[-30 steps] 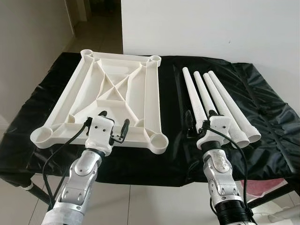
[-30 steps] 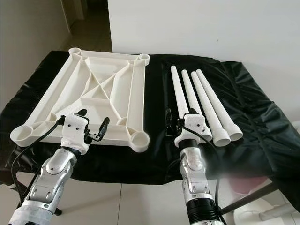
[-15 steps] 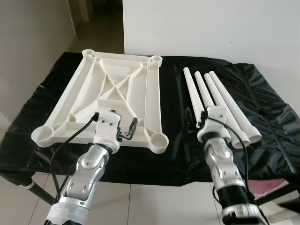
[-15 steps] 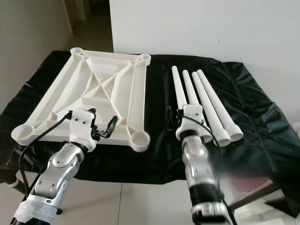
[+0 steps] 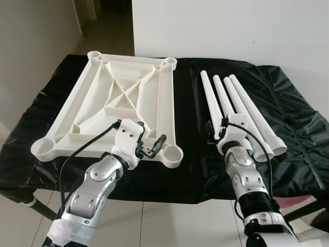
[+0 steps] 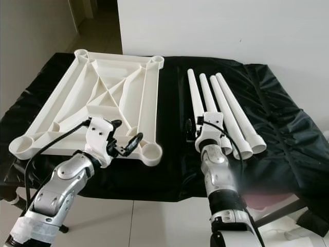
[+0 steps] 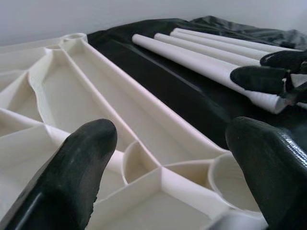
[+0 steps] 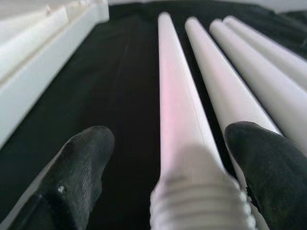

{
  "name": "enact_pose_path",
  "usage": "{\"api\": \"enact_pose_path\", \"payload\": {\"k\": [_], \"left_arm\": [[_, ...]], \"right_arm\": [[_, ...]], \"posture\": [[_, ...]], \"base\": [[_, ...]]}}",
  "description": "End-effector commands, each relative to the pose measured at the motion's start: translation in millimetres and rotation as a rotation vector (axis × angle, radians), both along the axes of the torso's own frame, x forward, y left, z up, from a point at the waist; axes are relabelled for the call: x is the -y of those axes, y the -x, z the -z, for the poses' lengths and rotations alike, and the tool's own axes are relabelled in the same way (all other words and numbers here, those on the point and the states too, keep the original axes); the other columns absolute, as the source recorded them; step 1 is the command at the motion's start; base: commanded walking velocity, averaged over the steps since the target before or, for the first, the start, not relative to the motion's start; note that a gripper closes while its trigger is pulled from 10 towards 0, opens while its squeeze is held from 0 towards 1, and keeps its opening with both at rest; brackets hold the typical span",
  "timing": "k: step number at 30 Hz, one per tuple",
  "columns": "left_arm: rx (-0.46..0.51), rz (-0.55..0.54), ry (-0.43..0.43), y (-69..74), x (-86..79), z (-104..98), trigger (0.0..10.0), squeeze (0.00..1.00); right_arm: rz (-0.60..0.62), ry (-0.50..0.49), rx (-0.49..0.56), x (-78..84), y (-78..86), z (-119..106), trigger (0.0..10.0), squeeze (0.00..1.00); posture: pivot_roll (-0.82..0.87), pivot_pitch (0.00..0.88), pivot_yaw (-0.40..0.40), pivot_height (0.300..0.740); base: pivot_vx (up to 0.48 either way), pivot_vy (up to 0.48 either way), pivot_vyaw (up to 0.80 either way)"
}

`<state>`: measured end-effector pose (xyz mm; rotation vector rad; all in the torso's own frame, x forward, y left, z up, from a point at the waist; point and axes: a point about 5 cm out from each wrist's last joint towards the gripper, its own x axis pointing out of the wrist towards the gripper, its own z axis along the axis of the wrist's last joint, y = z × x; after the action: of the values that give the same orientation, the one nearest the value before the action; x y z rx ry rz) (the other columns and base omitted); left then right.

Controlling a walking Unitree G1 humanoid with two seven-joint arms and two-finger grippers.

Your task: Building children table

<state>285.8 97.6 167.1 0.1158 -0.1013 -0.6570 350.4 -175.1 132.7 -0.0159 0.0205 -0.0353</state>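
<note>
**Right gripper straddles the leftmost leg; socket lies near-left of it**

Left eye view: the white tabletop (image 5: 110, 110) lies underside up on the left half of the black cloth (image 5: 293, 123). Four white legs (image 5: 239, 116) lie side by side on the right half, their long axes running near to far, threaded ends near. The right gripper (image 5: 218, 135) sits at the near end of the leftmost leg (image 5: 209, 100). The left gripper (image 5: 150, 146) hovers over the tabletop's near edge, just left of the near-right corner socket (image 5: 174, 153).

Right eye view: the same layout. The socket is well to the left of the legs' near ends, with bare cloth between, so the right arm is plainly nearer the legs and the left arm nearer the socket.

Left wrist view: the left fingers (image 7: 72, 172) are spread with nothing between them, above the ribs of the tabletop, the round socket (image 7: 230, 179) just beside the far finger.

Right wrist view: the right fingers (image 8: 79, 163) stand apart on either side of the leftmost leg's threaded end (image 8: 199, 201), not yet closed on it. The leg's axis runs straight away along the fingers, so I judge a grasp needs only a closing, then a tilt upright and a carry left to the socket.
</note>
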Motion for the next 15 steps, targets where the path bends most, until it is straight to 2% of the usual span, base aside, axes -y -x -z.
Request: {"api": "enact_pose_path", "payload": {"k": [1, 5, 15], "left_arm": [[-0.021, 0.011, -0.004, 3.3, 2.2, 2.3, 10.0, 0.0], [-0.031, 0.029, -0.007, 4.7, 3.8, 2.2, 10.0, 0.0], [-0.032, 0.036, -0.002, 2.6, 1.1, -6.0, 10.0, 0.0]], "right_arm": [[0.001, 0.006, -0.075, 3.4, 3.5, 14.8, 10.0, 0.0], [-0.023, 0.0, -0.133, 4.6, 4.4, 24.7, 10.0, 0.0], [-0.055, -0.005, -0.163, 6.4, -0.8, 22.5, 10.0, 0.0]], "posture": [[0.03, 0.074, -0.016, 0.74], [0.03, 0.068, -0.014, 0.74], [0.04, 0.055, -0.011, 0.74]], "base": [[0.0, 0.0, 0.0], [0.0, 0.0, 0.0], [0.0, 0.0, 0.0]]}}
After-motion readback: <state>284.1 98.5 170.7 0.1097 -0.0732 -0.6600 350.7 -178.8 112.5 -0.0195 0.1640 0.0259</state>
